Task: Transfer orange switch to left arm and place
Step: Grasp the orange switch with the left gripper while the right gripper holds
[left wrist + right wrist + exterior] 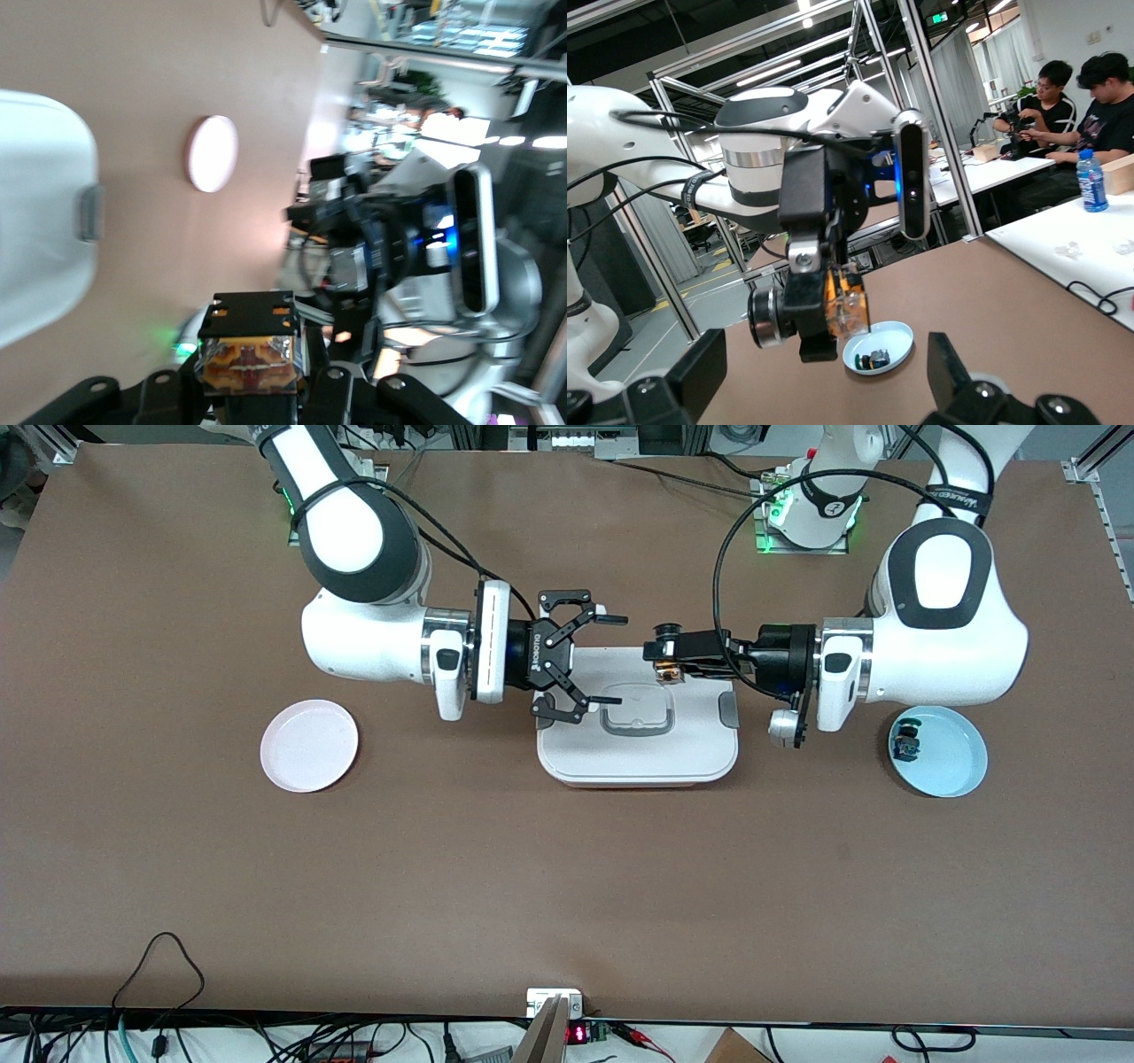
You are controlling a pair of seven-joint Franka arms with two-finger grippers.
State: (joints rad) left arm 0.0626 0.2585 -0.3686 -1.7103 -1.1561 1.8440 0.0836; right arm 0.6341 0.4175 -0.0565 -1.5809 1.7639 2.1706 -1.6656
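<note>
Orange switch [669, 672] sits pinched in the left claw [666, 661] over the box [638, 757]; right claw [611, 660] gapes wide, holding nothing.

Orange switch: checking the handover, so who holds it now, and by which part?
Left gripper clamps the orange switch by its body sides; right gripper holds nothing.

Brown table [567, 886] — metal framing [877, 80], ceiling strip lights [771, 71]
</note>
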